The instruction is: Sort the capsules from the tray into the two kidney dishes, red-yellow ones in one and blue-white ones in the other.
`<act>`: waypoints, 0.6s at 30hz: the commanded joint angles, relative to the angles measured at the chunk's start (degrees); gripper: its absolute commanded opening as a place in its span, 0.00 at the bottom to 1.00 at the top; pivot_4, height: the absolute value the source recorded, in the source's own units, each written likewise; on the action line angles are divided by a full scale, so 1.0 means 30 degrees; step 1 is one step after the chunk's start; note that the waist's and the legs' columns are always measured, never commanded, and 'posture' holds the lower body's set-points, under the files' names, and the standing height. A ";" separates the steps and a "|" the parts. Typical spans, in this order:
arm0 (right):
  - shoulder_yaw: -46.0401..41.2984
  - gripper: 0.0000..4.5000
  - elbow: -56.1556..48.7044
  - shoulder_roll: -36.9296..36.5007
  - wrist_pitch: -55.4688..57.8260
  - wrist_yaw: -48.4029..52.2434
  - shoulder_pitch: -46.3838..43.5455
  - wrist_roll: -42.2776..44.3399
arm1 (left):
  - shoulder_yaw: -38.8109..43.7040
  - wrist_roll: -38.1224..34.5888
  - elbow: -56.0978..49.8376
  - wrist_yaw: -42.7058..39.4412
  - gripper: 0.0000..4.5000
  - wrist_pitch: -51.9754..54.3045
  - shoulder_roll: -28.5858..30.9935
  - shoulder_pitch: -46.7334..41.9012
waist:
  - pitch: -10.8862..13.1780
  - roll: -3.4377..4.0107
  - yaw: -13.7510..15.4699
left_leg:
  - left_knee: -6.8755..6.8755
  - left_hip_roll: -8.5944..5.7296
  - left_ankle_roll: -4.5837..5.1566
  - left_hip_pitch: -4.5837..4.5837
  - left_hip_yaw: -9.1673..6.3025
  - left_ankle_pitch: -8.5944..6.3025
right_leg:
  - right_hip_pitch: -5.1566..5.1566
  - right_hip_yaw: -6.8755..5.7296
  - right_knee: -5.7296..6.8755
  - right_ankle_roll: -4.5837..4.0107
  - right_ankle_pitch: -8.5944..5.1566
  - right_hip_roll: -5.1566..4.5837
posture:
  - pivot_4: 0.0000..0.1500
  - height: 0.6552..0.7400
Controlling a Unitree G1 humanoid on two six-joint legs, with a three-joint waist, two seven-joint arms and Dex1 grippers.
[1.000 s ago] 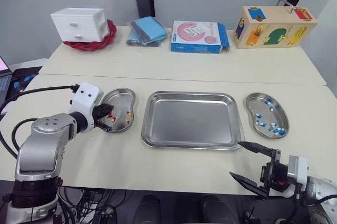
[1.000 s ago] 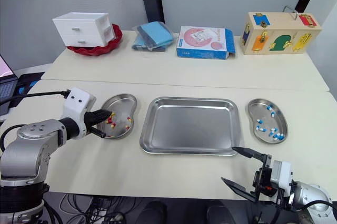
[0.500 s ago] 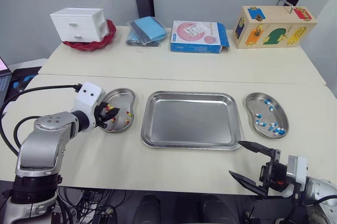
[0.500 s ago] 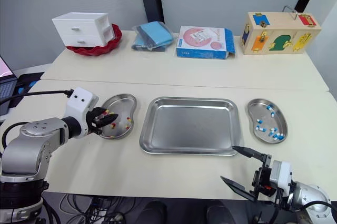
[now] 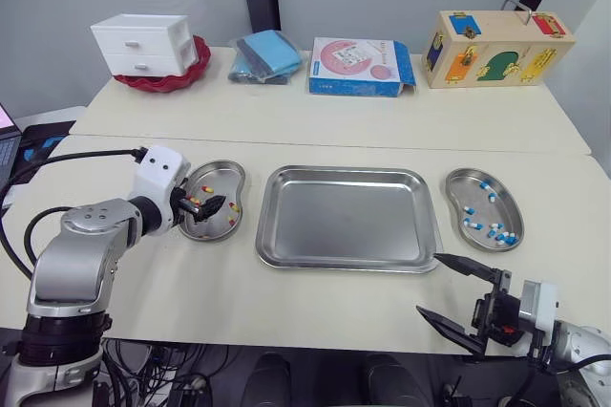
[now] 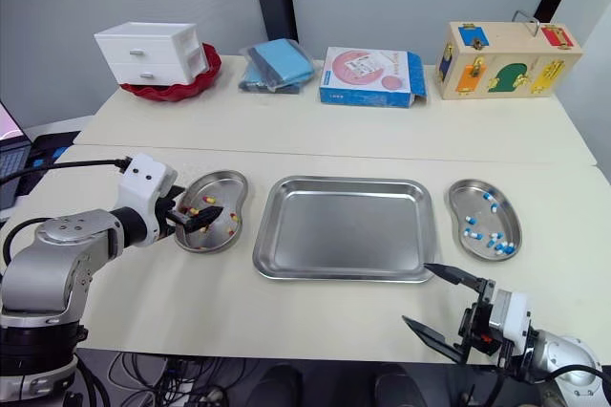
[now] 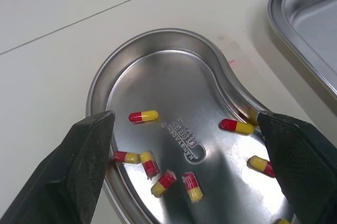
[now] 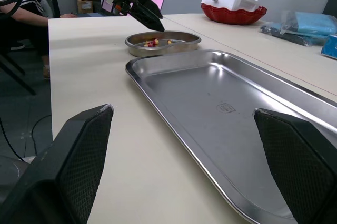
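Observation:
My left gripper point(image 5: 198, 213) hangs open just over the left kidney dish point(image 5: 227, 174), its fingers point(image 7: 84, 155) spread across the bowl with nothing between them. Several red-yellow capsules point(image 7: 143, 115) lie loose in that dish. The steel tray point(image 5: 346, 217) in the middle shows bare metal with no capsules. At the right, the other kidney dish point(image 5: 451, 187) holds several blue-white capsules point(image 5: 492, 231). My right gripper point(image 5: 428, 283) is open and holds nothing. It is low at the table's front edge, off the tray's near right corner and pointing along the tray point(image 8: 210, 103).
Along the far table stand a white drawer box point(image 5: 143, 42) on a red dish, blue packets point(image 5: 267, 55), a pink-and-blue box point(image 5: 361, 67) and a wooden latch box point(image 5: 498, 48). A laptop point(image 5: 8, 125) sits at the far left. A seated person point(image 8: 21, 13) is beyond the table.
My left gripper, shut a second ago above the left dish, has spread its fingers wide there. The right arm has stayed where it was.

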 commanded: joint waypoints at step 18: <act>-0.0611 1.00 -0.0616 0.0007 -0.0016 -0.0416 0.0290 0.0216 | 0.4324 -0.5867 0.0141 -0.0485 0.99 0.1597 -0.1317 -0.0324 | 0.0000 0.0000 -0.0020 | -0.0001 0.0002 0.0000 -0.0003 0.0002 0.0000 | -0.0002 0.0001 0.0000 0.0000 0.0000 0.0000 | 1.00 1.00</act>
